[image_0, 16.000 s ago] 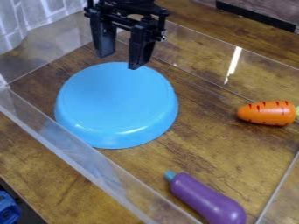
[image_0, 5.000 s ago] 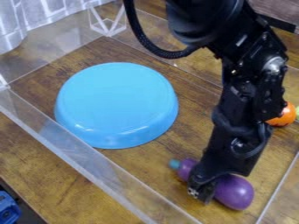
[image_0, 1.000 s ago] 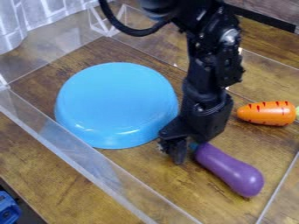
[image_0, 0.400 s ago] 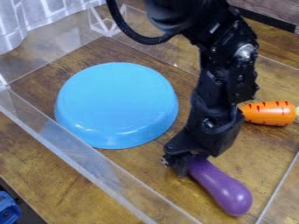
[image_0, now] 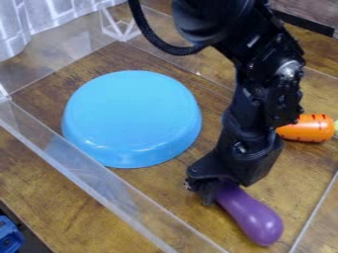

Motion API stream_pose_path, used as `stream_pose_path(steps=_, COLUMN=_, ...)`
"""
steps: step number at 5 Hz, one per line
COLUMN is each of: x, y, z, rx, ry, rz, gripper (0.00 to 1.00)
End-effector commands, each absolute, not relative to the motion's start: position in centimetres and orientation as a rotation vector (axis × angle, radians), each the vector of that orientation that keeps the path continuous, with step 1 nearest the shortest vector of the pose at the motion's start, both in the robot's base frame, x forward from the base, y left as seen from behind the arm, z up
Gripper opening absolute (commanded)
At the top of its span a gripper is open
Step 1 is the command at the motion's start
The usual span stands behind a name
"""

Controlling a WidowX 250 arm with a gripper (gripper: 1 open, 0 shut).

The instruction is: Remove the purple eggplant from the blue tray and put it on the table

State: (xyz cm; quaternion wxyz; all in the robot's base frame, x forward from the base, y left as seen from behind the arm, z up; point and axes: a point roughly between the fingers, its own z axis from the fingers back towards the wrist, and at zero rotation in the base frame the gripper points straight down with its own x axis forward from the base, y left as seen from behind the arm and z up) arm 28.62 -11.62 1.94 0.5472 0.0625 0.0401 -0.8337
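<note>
Starting at your left: the blue tray (image_0: 132,119), round, shallow, nothing in it. Next, the claw (image_0: 211,188), low at the stem end of the purple eggplant (image_0: 250,215); whether it is spread or pinching, you cannot tell, since the arm hides the fingers. The eggplant lies on the tabletop (image_0: 79,198), outside the tray. Far right: an orange carrot (image_0: 313,127). Risk: a sideways nudge could roll the eggplant toward the front acrylic wall.

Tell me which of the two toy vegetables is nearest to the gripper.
The purple eggplant is nearest: the gripper is right at its near end on the table. The orange carrot lies farther off, near the right wall.
</note>
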Motion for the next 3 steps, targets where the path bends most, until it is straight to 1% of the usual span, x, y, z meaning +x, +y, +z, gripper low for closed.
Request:
stream_pose_path(steps=1, x=29.2, y=-9.7, z=2.8, rx=0.159, ry=0.073, rz=-1.960, gripper=1.00)
stream_pose_path(steps=3, x=29.6, y=-7.2, z=2.7, rx=0.159, ry=0.069, rz=-1.900, gripper=1.00)
